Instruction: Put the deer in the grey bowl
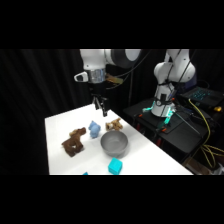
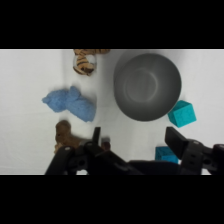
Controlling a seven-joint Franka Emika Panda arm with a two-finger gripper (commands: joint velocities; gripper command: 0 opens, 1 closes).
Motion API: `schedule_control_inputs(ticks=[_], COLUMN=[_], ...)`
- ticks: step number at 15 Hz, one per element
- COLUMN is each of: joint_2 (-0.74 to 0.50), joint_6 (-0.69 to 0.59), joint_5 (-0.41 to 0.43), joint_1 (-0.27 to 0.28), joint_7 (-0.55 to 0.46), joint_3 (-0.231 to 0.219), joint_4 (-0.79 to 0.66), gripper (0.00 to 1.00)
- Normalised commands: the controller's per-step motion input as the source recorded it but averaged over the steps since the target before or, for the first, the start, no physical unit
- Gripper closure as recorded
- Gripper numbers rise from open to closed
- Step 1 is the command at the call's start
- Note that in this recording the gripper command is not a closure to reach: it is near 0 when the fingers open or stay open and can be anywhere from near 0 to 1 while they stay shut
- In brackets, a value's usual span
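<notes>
Currently the gripper is hanging in the air above the far part of the white table, touching nothing; in the wrist view its two dark fingers are standing well apart with bare table between them, so the claw is released and carrying nothing. The deer is lying on the table toward the left side in the side view, apart from the grey bowl, which is sitting upright to its right with its smooth inside holding nothing. Between the two, slightly farther back, the small blue toy is resting on the table, and the tan-brown plush toy is lying just behind the bowl's far rim. A cyan block is sitting near the table's front edge, just in front of the bowl, and a second bit of cyan is peeking in at the lower edge of the side view, too cut off to identify. In the wrist view the deer is showing only partly, half hidden behind the gripper's black linkage at lower left, with the blue toy just above it, the bowl at upper right and the cyan block just beside the bowl's rim. The arm's base is standing beside the table at upper right.
</notes>
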Motion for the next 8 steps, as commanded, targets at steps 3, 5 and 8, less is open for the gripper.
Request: schedule_control_inputs(ticks=[3,5,8], joint_2=[0.07,0.30,0.55], joint_6=[0.01,0.02,0.10], joint_5=[0.015,0.024,0.007], joint_1=[-0.037,-0.088,-0.123], joint_7=[-0.03,-0.11,-0.21], joint_3=[0.005,-0.037,-0.059], joint_4=[0.09,0.40,0.70], gripper=[0.00,0.00,0.00])
